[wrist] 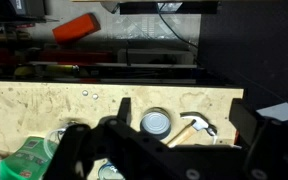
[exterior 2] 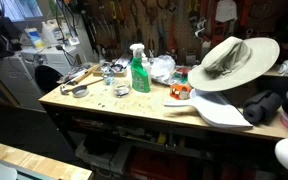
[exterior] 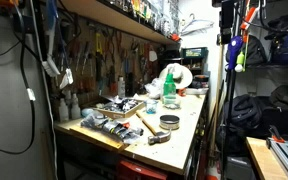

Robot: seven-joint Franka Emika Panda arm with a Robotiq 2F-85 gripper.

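Pale chipboard, flecked and scuffed, makes the top of the workbench (wrist: 44, 105), and the gripper (wrist: 184, 113) hangs above it looking straight down. Its dark jaws stand well apart and have hold of nothing. Below the gap between them lies a small round tin (wrist: 156, 123) with a dull metal face, flat on the board, and this is the thing nearest the gripper. It sits near the green spray bottle (exterior 2: 139, 70), on the side away from the hat (exterior 2: 234, 58). Just beyond the tin from the bottle lies a hammer (wrist: 196, 125) on its side, with a wooden handle and a steel head. The bottle stands upright, its plastic translucent. The hat, soft with a wide brim, rests tilted on clutter near the bottle.
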